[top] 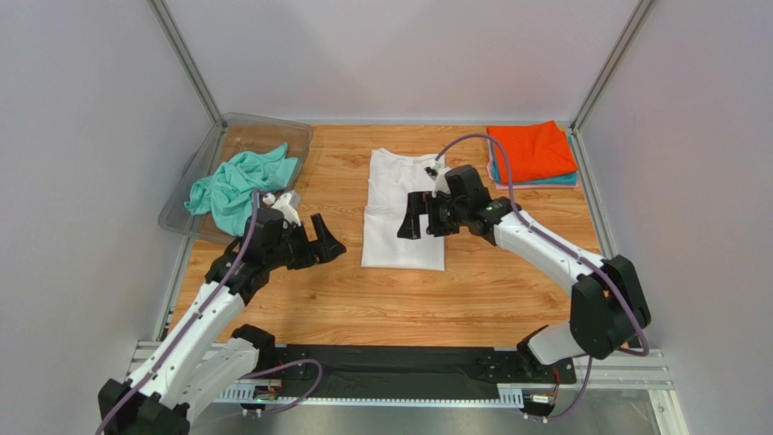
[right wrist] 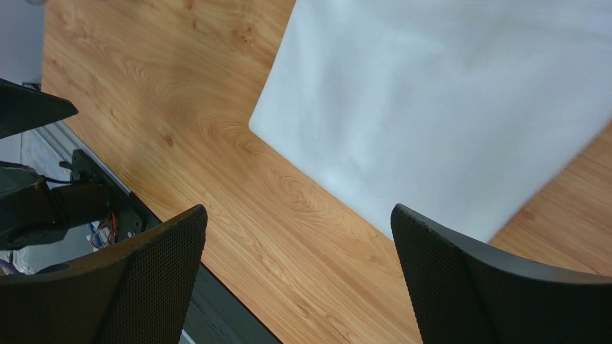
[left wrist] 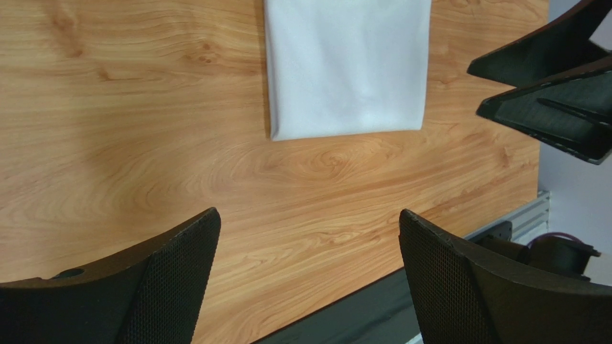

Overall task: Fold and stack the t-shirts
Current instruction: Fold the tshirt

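Note:
A white t-shirt (top: 392, 208) lies folded into a long strip on the wooden table; it also shows in the left wrist view (left wrist: 345, 64) and the right wrist view (right wrist: 445, 107). A mint-green t-shirt (top: 238, 186) lies crumpled in the clear tray. A folded orange t-shirt (top: 532, 149) tops a stack with teal and pink edges (top: 544, 181) at the back right. My left gripper (top: 324, 245) is open and empty, left of the white shirt. My right gripper (top: 415, 220) is open and empty, above the white shirt's right side.
The clear plastic tray (top: 186, 195) stands at the back left, against the enclosure wall. A black strip and metal rail (top: 399, 367) run along the near table edge. Grey walls close in on both sides and the back.

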